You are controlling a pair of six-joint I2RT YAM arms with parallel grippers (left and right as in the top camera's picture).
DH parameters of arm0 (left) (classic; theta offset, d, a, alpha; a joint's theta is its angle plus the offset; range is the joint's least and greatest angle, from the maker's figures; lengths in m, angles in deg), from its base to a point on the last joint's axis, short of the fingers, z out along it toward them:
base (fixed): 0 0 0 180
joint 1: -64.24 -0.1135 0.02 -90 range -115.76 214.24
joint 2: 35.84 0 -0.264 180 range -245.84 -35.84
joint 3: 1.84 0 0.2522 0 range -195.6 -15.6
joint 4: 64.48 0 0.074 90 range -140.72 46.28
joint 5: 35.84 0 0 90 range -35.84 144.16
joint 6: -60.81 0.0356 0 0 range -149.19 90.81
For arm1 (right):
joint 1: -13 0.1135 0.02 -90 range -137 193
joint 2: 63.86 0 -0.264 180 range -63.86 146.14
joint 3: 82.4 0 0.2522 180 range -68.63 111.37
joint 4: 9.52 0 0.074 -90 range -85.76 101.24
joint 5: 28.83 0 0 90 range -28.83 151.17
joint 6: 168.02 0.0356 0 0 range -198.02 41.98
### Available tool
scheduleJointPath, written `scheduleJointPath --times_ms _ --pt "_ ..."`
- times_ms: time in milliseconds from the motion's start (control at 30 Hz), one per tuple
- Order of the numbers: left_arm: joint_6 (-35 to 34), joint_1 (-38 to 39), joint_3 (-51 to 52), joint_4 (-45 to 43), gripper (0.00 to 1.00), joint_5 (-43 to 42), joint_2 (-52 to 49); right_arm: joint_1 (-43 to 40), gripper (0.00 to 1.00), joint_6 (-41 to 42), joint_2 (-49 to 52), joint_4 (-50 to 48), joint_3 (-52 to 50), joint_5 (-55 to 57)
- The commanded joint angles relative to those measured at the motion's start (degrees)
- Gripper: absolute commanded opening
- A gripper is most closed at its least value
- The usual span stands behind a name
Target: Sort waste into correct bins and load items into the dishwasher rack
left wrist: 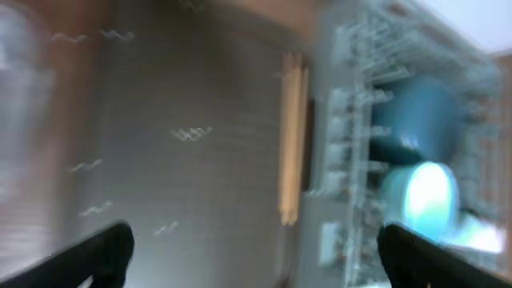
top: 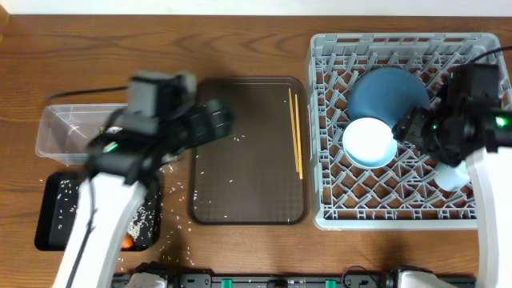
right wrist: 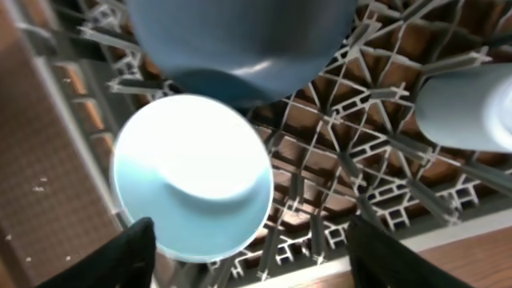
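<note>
The grey dishwasher rack (top: pixel 400 204) stands at the right and holds the blue plate (top: pixel 388 92), the light blue bowl (top: pixel 370 142) and a small light blue cup (top: pixel 452 176). The chopsticks (top: pixel 296 132) lie on the brown tray. My left gripper (top: pixel 218 120) is open and empty above the tray's left part. Its blurred wrist view shows the chopsticks (left wrist: pixel 292 144) and the rack (left wrist: pixel 352 120) ahead. My right gripper (top: pixel 408 126) is open and empty above the rack, beside the bowl (right wrist: pixel 192 176), plate (right wrist: pixel 240 40) and cup (right wrist: pixel 464 108). The pink-white cup and wrapper are not in view.
The brown serving tray (top: pixel 248 184) lies mid-table with rice grains on it. The clear tub (top: pixel 68 132) sits at the left. The black tray (top: pixel 56 212) in front of it holds rice, with an orange carrot (top: pixel 128 241) at its right edge. Rice is scattered on the table.
</note>
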Motion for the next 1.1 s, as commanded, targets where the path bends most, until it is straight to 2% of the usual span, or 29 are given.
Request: scheduleJointPath --times_ms 0,67,167,333,467,733,933,1067 --pt "5.99 -3.23 -1.62 5.51 0.98 12.55 4.35 -2.34 0.62 -0.2 4.15 0.28 0.42 -2.36" --pt "6.08 -4.98 -1.62 9.14 0.98 15.23 6.45 -2.67 0.6 -0.35 6.64 0.46 0.42 -4.28" --pt "6.23 -7.04 -1.62 13.66 0.98 19.54 8.48 -2.36 0.51 -1.18 10.03 0.33 0.42 -7.19" --pt "6.21 -7.76 -1.57 17.55 0.98 24.61 9.05 -1.42 0.51 -2.97 14.03 0.17 -0.09 -6.86" --pt "6.21 -7.76 -1.51 19.04 0.98 24.94 8.68 -1.77 0.42 -2.97 17.0 0.0 -0.96 -6.49" --pt "6.21 -7.76 -1.51 19.08 0.98 24.94 8.31 -1.44 0.38 -2.95 17.84 -3.5 -2.32 -6.73" --pt "6.21 -7.76 -1.51 19.08 0.98 24.94 8.31 -1.38 0.22 -2.05 17.81 -7.56 -6.4 -7.63" --pt "6.21 -7.76 -1.49 19.08 0.98 24.94 8.31 -1.53 0.01 -3.37 16.98 -7.58 -5.9 -8.17"
